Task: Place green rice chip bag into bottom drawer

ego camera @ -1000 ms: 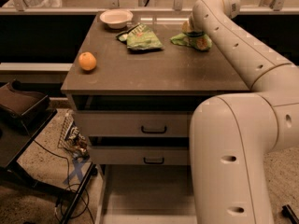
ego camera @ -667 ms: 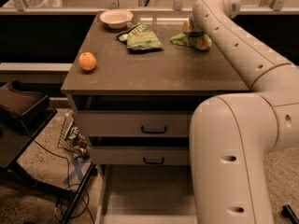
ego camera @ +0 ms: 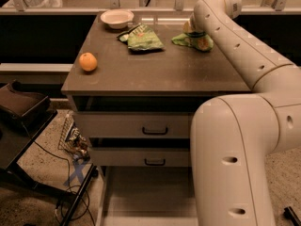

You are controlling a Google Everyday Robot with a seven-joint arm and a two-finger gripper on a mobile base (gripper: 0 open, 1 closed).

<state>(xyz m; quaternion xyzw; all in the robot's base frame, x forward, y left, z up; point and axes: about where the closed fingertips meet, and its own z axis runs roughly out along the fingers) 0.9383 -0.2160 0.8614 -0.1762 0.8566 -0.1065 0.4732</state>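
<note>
The green rice chip bag (ego camera: 201, 41) lies at the back right of the brown table top (ego camera: 160, 72); it is bright green with tan chip pictures. My gripper (ego camera: 194, 31) is right at the bag's top, at the end of the arm that reaches over the table's right side. The arm hides most of the gripper and part of the bag. The bottom drawer (ego camera: 146, 199) stands pulled out below the table front, showing a plain pale floor with nothing in it.
A flatter green bag (ego camera: 143, 37), a white bowl (ego camera: 116, 18) and an orange (ego camera: 88, 61) lie on the table. Two shut drawers with black handles (ego camera: 155, 131) sit above the open one. My white body (ego camera: 235, 164) fills the right front. A dark stand (ego camera: 21, 108) and cables are at left.
</note>
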